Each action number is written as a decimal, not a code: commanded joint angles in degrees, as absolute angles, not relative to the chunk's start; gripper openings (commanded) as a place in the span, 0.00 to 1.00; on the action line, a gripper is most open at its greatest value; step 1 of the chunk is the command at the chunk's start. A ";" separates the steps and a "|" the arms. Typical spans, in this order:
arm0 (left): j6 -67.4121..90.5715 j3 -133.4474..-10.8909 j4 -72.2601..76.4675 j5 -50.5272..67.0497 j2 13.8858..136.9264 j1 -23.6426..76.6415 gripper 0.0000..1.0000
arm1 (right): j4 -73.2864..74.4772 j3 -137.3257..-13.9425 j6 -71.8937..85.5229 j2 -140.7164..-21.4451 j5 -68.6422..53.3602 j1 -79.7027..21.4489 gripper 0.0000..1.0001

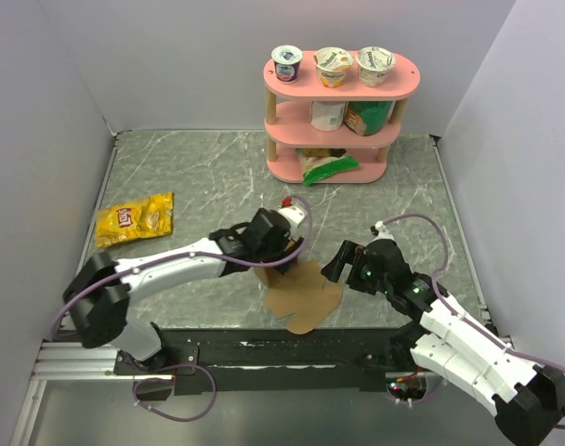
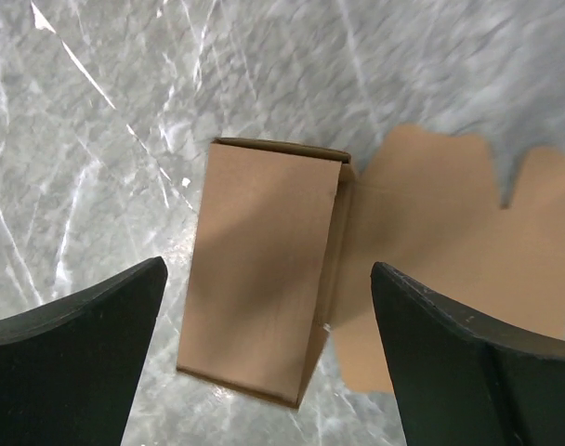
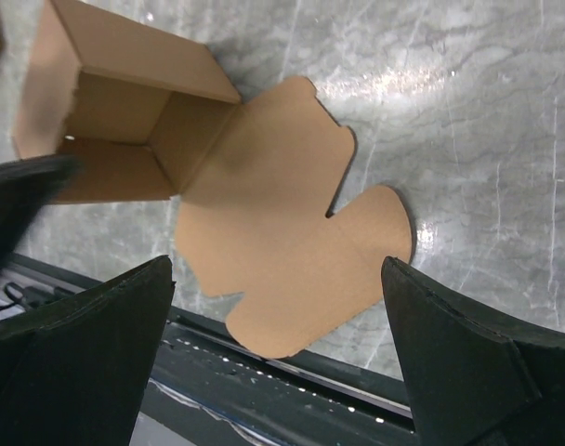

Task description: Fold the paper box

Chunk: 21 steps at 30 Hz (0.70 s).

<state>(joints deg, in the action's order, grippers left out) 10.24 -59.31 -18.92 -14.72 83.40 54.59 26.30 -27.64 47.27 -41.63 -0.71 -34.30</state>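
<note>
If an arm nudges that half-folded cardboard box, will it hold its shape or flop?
Probably light: the box is thin cardboard, so it would likely slide on the smooth table. Its raised walls look unlocked and open-ended, so they may collapse. The flat flaps would likely bend if lifted.

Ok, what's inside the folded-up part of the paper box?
Nothing shows inside: the right wrist view looks into the paper box and finds only bare cardboard walls. A dark blurred shape covers its lower-left corner, so that part cannot be checked.
</note>
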 commanded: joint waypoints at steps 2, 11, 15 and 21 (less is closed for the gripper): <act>7.29 -62.58 -21.54 -23.20 87.71 58.09 0.97 | 26.10 -28.65 47.02 -39.03 -0.09 -33.58 1.00; 9.57 -66.27 -24.08 -29.27 95.00 58.45 0.84 | 26.45 -29.53 45.88 -38.50 -0.09 -32.87 1.00; 13.88 -65.48 -23.91 -24.80 95.36 54.33 0.69 | 26.81 -30.41 44.92 -39.02 -0.09 -32.52 1.00; 19.68 -62.50 -21.71 -12.32 92.73 45.98 0.64 | 27.51 -32.60 42.63 -39.81 -0.53 -32.34 1.00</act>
